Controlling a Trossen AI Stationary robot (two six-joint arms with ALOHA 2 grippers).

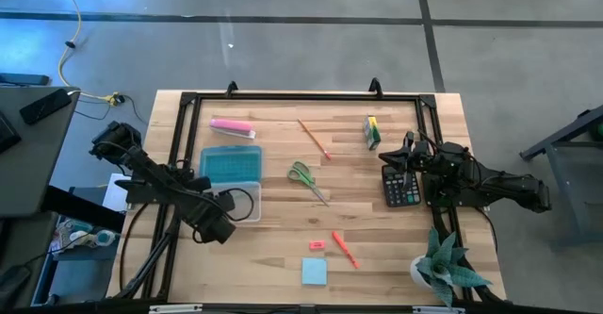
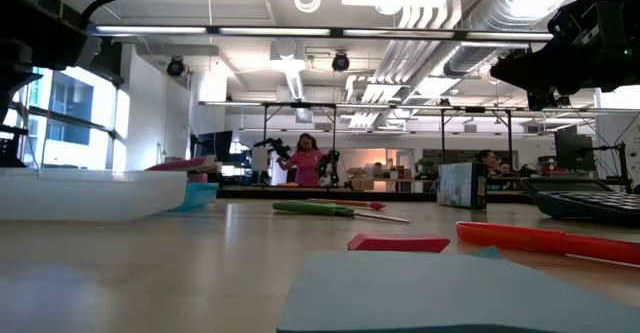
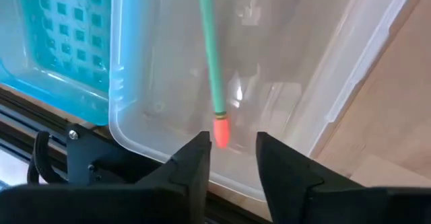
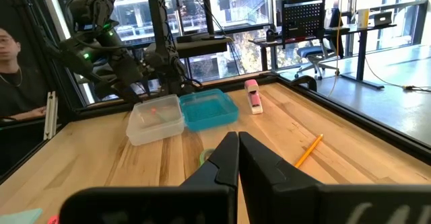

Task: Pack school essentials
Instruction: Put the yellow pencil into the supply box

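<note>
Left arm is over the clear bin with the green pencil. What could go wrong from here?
The green pencil lies inside the clear bin, and the open left gripper sits right at the bin's rim, so lifting away carelessly might drag the light bin. The scissors and orange-red pen remain unpacked.

Wooden table [image 1: 283,248] and the objects resting on it.
On its surface: clear bin [image 1: 247,201], blue tray [image 1: 230,164], pink item [image 1: 232,126], pencil [image 1: 314,139], green-yellow block [image 1: 373,132], scissors [image 1: 307,179], calculator [image 1: 399,186], pen [image 1: 344,249], eraser [image 1: 317,245], note pad [image 1: 314,272], potted plant [image 1: 443,267].
</note>
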